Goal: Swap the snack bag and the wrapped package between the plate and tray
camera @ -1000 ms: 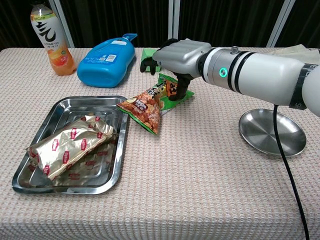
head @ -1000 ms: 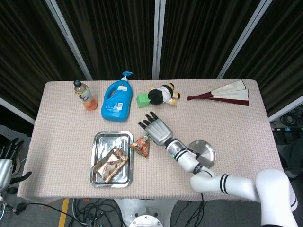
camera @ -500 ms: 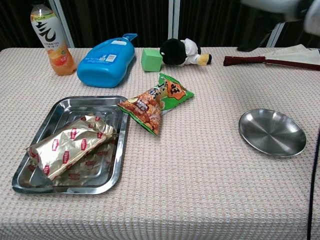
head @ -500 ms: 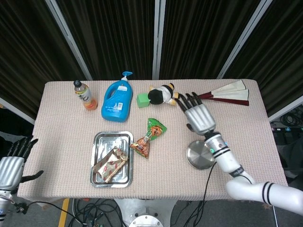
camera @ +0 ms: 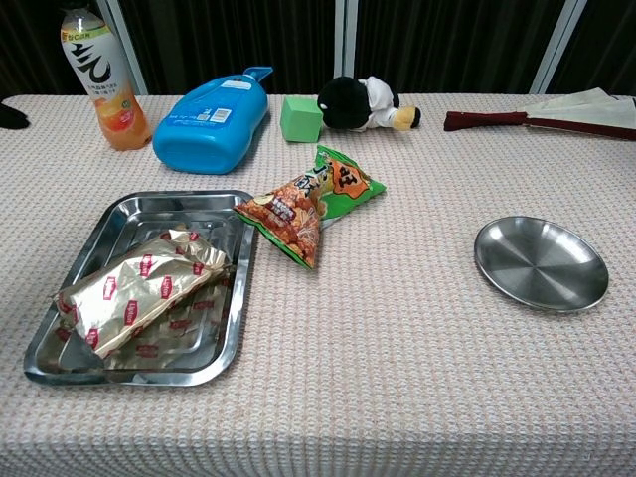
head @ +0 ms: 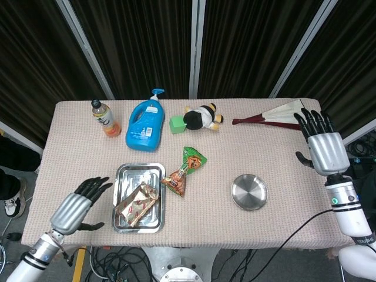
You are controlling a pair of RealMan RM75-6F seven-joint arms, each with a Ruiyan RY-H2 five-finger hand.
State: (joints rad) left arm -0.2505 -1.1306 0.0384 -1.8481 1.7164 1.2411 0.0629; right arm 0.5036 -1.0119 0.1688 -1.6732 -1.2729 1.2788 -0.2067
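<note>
The orange and green snack bag [head: 184, 171] [camera: 310, 202] lies on the tablecloth between the tray and the plate, its tip close to the tray's right rim. The gold wrapped package [head: 137, 202] [camera: 139, 286] lies inside the steel tray [head: 126, 173] [camera: 119, 214]. The round steel plate [head: 249, 192] [camera: 541, 263] holds nothing. My left hand [head: 78, 206] hovers just left of the tray, fingers spread, holding nothing. My right hand [head: 321, 145] is raised at the table's right edge, fingers apart and empty. Only a dark sliver [camera: 12, 115] at the chest view's far left edge hints at a hand.
Along the back stand an orange drink bottle [head: 103, 118] [camera: 101, 78], a blue pump bottle [head: 146, 123] [camera: 211, 113], a green block [head: 177, 124] [camera: 300, 117], a black and white plush toy [head: 202, 117] [camera: 365, 103] and a folded fan [head: 276, 116] [camera: 542, 111].
My right hand has let go of the snack bag beside the tray and swung away to the table's right edge. My left hand has come in toward the tray's left side.
</note>
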